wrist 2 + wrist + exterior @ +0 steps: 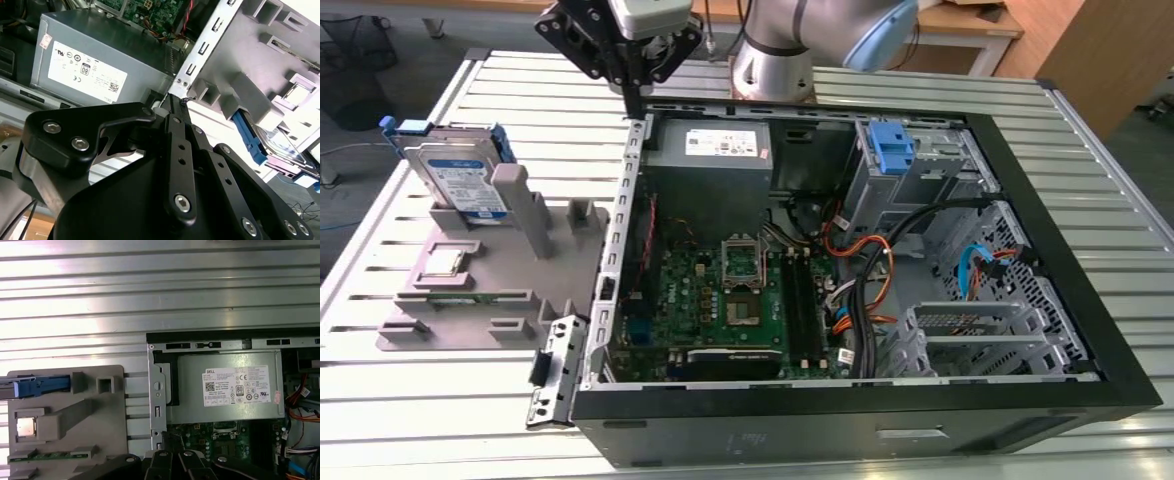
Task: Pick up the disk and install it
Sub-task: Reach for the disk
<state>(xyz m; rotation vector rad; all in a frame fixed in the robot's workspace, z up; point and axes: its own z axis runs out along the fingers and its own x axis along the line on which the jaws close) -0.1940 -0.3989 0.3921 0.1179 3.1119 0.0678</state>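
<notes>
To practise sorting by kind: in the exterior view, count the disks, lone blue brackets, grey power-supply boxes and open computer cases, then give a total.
disk: 1
lone blue bracket: 1
grey power-supply box: 1
open computer case: 1
Total: 4

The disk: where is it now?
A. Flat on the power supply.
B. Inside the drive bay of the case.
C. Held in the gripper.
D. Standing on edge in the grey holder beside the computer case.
D: the disk stands in the grey holder, outside the computer case.
</notes>
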